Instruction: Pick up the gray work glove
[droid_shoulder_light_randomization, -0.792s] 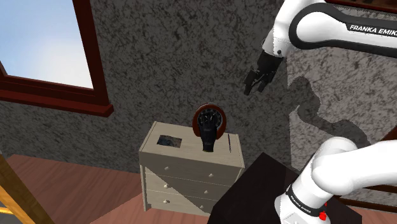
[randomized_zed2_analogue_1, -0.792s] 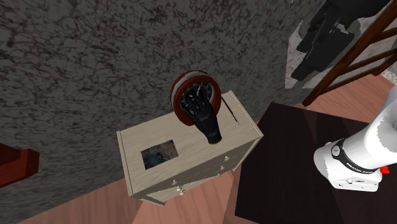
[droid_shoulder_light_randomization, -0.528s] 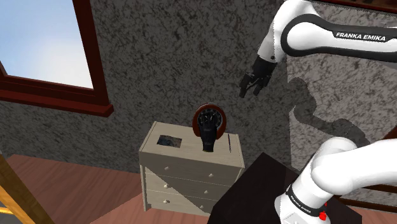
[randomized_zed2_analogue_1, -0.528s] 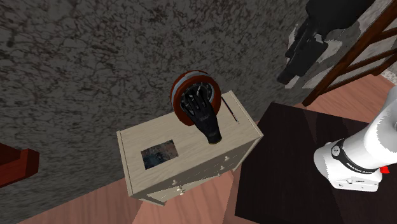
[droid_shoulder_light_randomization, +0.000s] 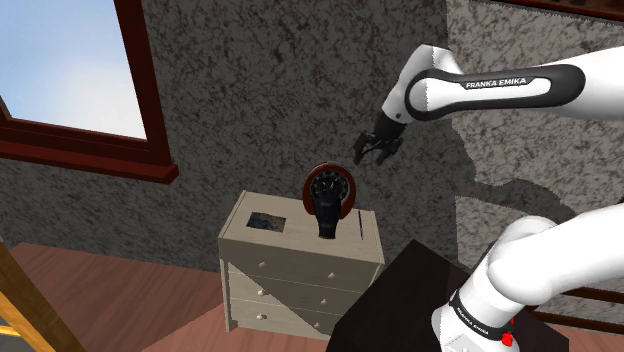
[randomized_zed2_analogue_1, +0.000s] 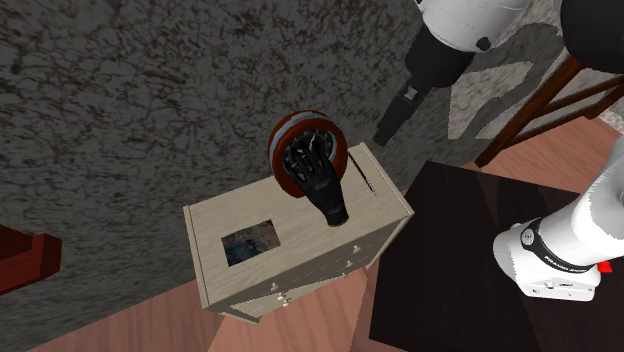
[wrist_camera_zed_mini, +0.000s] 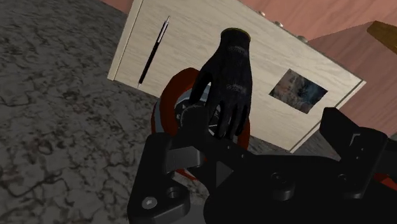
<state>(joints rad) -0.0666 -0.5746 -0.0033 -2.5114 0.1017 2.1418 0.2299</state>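
The glove (randomized_zed2_analogue_1: 318, 180) — drawn black, not gray — is laid on the dresser (randomized_zed2_analogue_1: 300, 242), fingers over a red-rimmed upright clock, cuff toward the drawers.

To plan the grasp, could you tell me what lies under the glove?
The glove leans against a red-rimmed round clock, cuff on the dresser top; the clock's middle is mostly covered.
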